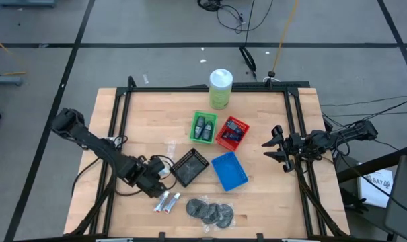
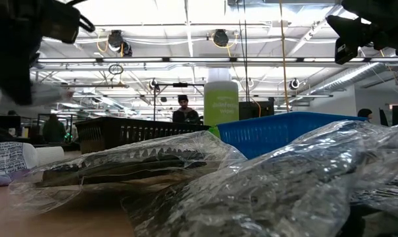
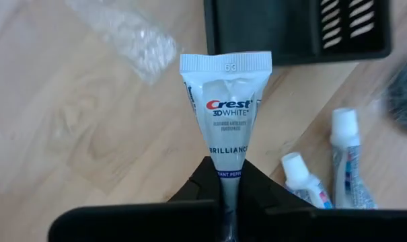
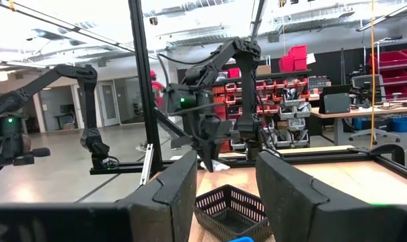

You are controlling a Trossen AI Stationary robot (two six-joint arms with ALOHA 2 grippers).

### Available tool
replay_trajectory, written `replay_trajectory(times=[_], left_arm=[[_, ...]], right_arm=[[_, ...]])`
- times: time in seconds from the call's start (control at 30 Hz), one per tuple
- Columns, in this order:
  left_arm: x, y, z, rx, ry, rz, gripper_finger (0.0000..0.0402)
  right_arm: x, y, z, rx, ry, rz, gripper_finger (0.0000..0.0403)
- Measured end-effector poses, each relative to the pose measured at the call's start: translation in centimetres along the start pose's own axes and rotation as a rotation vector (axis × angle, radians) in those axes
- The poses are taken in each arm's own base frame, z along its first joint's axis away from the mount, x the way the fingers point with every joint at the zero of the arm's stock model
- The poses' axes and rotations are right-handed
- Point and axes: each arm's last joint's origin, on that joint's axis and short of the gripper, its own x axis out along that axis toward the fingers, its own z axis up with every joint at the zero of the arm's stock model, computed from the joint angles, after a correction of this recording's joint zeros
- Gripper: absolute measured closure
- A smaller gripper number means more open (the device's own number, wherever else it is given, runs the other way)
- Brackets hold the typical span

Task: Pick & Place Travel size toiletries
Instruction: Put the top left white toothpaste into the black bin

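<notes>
Left wrist view alone shows the grip: left gripper [image 3: 228, 202] jaws clamped on a white tube [image 3: 227, 111], crimped end pointing away from the fingers. High view only shows that gripper [image 1: 156, 176] low, just left of the black tray [image 1: 190, 166]. Two more tubes [image 1: 167, 202] lie on the table below the black tray, three discs [image 1: 210, 211] to their right. Right gripper [image 1: 278, 149] hovers well right of the black tray at the table edge, jaws apart, holding nothing.
</notes>
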Motion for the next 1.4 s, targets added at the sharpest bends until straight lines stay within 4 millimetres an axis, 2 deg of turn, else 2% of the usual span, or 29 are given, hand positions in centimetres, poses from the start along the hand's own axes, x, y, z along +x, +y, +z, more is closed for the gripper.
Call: replay_trajectory(times=[0.23,0.4,0.67,0.93,1.1,1.4], left_arm=[[-0.8,0.2,0.3,0.020,-0.060,-0.020,0.0386],[-0.8,0.2,0.3,0.036,-0.065,-0.019,0.0397],[-0.8,0.0,1.0,0.061,-0.135,-0.039,0.0391],[-0.9,-1.5,3.4,0.080,-0.270,-0.202,0.0384],[-1.1,-2.0,5.2,0.077,-0.358,-0.286,0.0397],[-1.2,-1.6,8.1,0.044,-0.449,-0.338,0.0385]], right_arm=[[0.0,0.0,0.0,0.000,0.000,0.000,0.0261],[0.0,0.0,0.0,0.000,0.000,-0.001,0.0261],[0.0,0.0,0.0,0.000,0.000,0.000,0.0261],[0.0,0.0,0.0,0.000,0.000,0.000,0.0261],[0.0,0.0,0.0,0.000,0.000,0.000,0.0261],[0.0,0.0,0.0,0.000,0.000,0.000,0.0261]])
